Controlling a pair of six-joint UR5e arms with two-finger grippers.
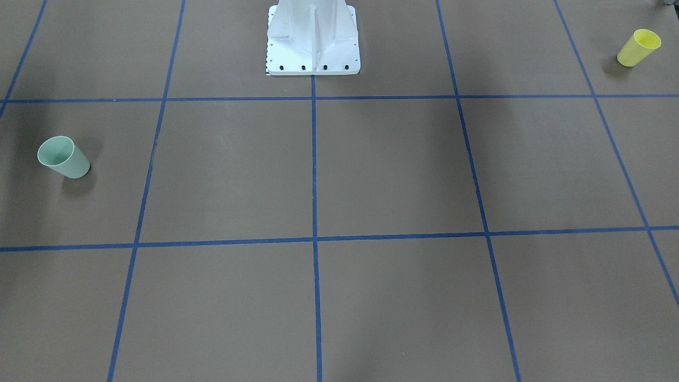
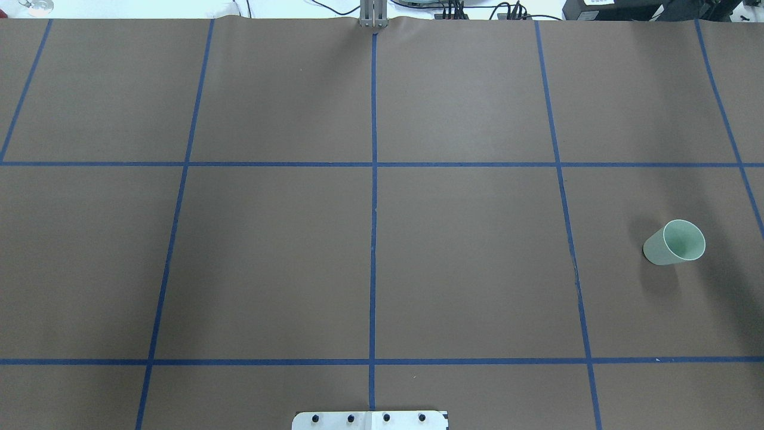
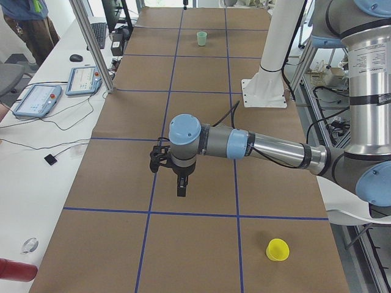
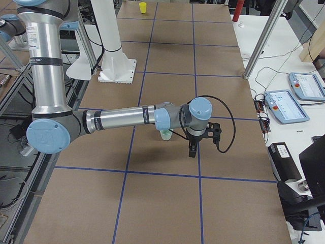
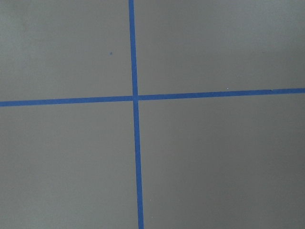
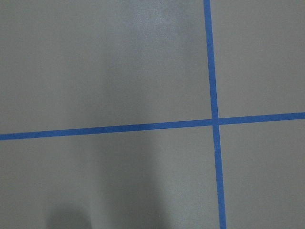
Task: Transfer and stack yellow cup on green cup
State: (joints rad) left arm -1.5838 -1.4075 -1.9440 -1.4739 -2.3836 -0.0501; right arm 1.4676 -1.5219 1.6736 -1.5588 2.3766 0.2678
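Standing upright, yellow cup point(image 1: 639, 48), green cup point(image 1: 63, 157), both tapered, well apart

Matt brown paper, soft-sheen plastic, painted and bare metal

We see the table point(image 2: 268, 257) covered by a smooth, matt brown paper-like sheet, gridded with faintly shiny blue tape lines point(image 2: 373, 239). Near the right end edge, the green cup point(image 2: 673, 242) looks like thin, smooth plastic with a soft sheen, and so does the yellow cup point(image 1: 638, 48) by the left corner on the robot's side. At the middle of that edge, the pedestal base point(image 1: 313, 42) is glossy white painted metal. The left arm point(image 3: 275, 149) and right arm point(image 4: 117, 118) show satin silver metal tubes with smooth blue plastic caps.
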